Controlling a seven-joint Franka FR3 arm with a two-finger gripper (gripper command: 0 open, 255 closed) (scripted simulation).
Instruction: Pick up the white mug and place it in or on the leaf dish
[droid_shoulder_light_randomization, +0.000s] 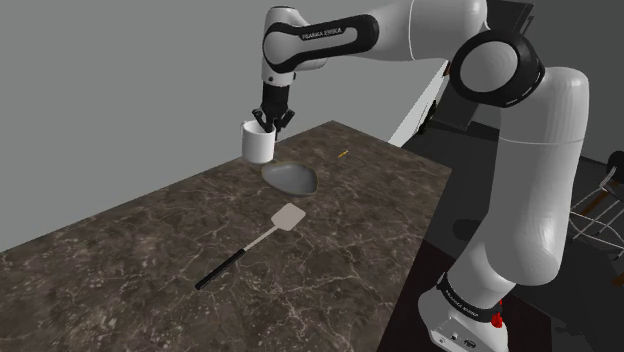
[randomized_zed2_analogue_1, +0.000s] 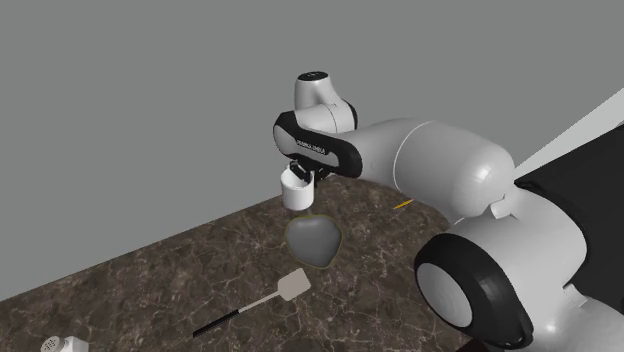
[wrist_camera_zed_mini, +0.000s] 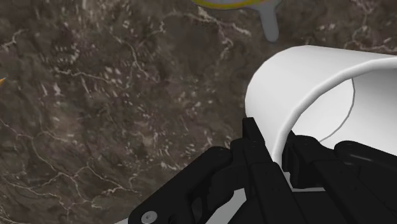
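Note:
A white mug (droid_shoulder_light_randomization: 259, 143) hangs in the air above the dark marble counter (droid_shoulder_light_randomization: 150, 260), its opening upward. My black gripper (droid_shoulder_light_randomization: 268, 122) comes down from above and is shut on the mug's rim, one finger inside and one outside. The grey leaf dish (droid_shoulder_light_randomization: 291, 179) lies flat on the counter just below the mug and toward the shoulder view's right. In the second exterior view the mug (randomized_zed2_analogue_1: 297, 190) hovers over the far end of the dish (randomized_zed2_analogue_1: 313, 241). The wrist view has the mug's wall (wrist_camera_zed_mini: 305, 95) clasped between my fingers, with the dish's edge and stem (wrist_camera_zed_mini: 270, 25) beyond.
A spatula (droid_shoulder_light_randomization: 250, 245) with a pale blade and black handle lies on the counter nearer than the dish. A small orange object (droid_shoulder_light_randomization: 342, 154) rests beyond the dish. A white shaker (randomized_zed2_analogue_1: 58, 345) sits at the second exterior view's lower left. The counter's edge runs along the right.

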